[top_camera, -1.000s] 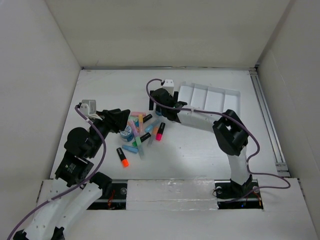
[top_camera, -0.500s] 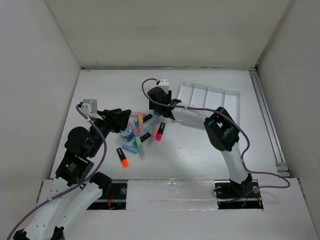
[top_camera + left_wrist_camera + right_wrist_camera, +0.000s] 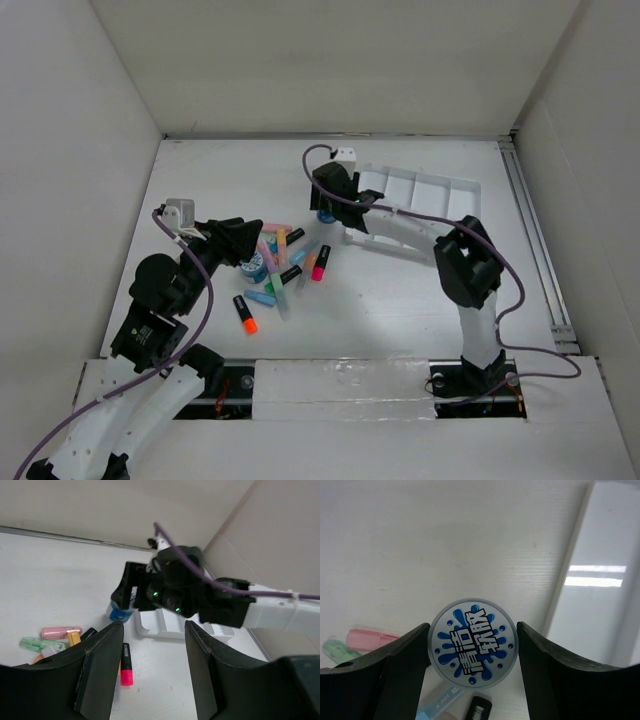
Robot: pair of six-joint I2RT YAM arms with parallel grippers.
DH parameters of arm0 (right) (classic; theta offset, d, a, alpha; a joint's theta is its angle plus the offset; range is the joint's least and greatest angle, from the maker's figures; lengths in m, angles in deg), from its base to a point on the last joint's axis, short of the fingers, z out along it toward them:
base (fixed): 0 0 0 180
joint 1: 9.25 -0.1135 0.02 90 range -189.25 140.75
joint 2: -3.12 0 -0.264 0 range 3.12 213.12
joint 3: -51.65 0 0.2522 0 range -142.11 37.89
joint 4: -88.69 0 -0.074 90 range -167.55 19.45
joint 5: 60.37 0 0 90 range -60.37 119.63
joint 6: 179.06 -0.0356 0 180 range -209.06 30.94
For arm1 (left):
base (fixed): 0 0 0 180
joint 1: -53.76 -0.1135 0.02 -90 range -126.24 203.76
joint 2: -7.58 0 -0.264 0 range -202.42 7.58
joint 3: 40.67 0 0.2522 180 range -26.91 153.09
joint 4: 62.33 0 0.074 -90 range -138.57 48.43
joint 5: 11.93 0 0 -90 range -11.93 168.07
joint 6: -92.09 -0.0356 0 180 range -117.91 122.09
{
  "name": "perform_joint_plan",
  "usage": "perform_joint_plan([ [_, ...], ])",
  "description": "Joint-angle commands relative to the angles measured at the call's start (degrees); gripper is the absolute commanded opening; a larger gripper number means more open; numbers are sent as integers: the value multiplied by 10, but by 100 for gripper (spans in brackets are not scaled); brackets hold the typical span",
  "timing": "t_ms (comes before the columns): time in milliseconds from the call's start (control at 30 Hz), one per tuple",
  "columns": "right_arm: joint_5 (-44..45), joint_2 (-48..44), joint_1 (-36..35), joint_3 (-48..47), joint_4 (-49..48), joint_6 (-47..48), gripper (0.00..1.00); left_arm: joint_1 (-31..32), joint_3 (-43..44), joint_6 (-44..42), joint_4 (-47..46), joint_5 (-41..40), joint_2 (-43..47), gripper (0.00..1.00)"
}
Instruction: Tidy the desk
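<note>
White matte desk (image 3: 400, 300), flat, with walls on three sides. Right gripper (image 3: 472, 626): both dark fingers pressed against a round jar (image 3: 474, 649) with a glossy blue-and-white splash lid. It is just beside the left rim of the glossy compartmented tray (image 3: 430, 190), toward the desk's far edge. Left gripper (image 3: 154, 625): jaws moderately apart, nothing between them, at the left side of a heap of slim pastel highlighters (image 3: 285, 260) mid-desk. Open surface along the near and right edges.

**Twin-Arm Manipulator: External Features**

The left arm (image 3: 140, 415) and right arm (image 3: 400, 228) had white links joined by black joint housings. A purple cable (image 3: 208, 300) looped along each arm. Each wrist bore a small white camera box (image 3: 345, 157). The fingers (image 3: 100, 670) were matte black.
</note>
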Motion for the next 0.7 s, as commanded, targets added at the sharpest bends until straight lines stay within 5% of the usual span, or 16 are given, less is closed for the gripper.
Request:
perform_joint_plan([
  [0, -10, -120, 57, 10, -59, -6, 46, 2, 3, 0, -25, 6, 6, 48],
  [467, -58, -147, 238, 49, -31, -24, 44, 2, 4, -1, -23, 6, 12, 48],
  [667, -42, -218, 331, 141, -45, -42, 44, 2, 4, 0, -23, 6, 14, 48],
])
